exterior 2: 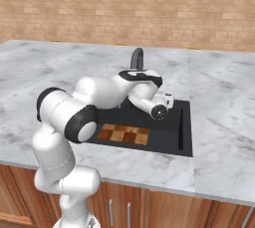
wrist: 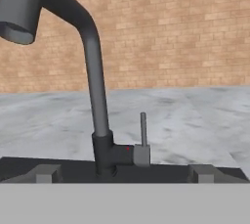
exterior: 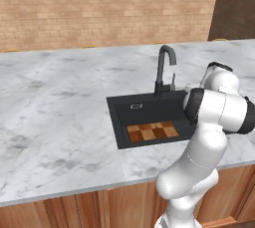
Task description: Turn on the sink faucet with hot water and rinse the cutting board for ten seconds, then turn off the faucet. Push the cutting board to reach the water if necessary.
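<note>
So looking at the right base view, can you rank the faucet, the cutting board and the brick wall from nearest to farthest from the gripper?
1. Faucet: just behind the gripper, at the back edge of the sink.
2. Cutting board: lower down on the sink floor, at the front, toward the robot.
3. Brick wall: far behind, beyond the countertop.

Grey-veined marble counter [exterior: 55,112] ran wide across; tan brick wall [exterior: 99,8] stood behind it; wooden cabinet fronts [exterior 2: 164,207] sat below.
</note>
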You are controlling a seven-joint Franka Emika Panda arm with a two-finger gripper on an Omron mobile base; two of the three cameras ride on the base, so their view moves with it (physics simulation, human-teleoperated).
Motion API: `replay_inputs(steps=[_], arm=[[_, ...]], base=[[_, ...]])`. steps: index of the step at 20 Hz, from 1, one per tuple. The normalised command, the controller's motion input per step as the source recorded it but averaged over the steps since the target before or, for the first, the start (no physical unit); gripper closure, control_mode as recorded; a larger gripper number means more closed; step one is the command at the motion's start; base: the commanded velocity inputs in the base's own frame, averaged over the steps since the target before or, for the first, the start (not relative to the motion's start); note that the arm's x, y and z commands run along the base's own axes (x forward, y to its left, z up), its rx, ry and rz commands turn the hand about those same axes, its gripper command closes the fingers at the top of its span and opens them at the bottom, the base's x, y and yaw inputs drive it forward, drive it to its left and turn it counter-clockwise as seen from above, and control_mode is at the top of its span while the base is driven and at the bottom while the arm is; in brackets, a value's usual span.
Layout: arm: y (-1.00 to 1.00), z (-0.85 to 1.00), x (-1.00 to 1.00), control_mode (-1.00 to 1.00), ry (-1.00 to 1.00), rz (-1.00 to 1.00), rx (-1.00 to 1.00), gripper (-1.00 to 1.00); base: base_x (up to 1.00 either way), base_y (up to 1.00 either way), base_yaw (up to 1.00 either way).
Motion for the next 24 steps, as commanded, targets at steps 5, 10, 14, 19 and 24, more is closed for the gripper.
replay_inputs(steps=[5,10,14,19,24], arm=[[0.00,-0.12,0.16,-1.00,0.00,0.00,0.00,-1.00],[-0.01,-0.02,0.15,-1.00,0.00,0.00,0.00,-1.00],[-0.06,0.00,0.16,-1.00,0.00,0.00,0.00,-1.00],[-0.07,0.00,0.16,-1.00,0.00,0.00,0.00,-1.00],[-0.06,0.00,0.17,-1.00,0.00,0.00,0.00,-1.00]], base=[[0.00,0.00,0.00],[0.00,0.00,0.00],[0.00,0.00,0.00],[0.00,0.00,0.00],[0.00,0.00,0.00]])
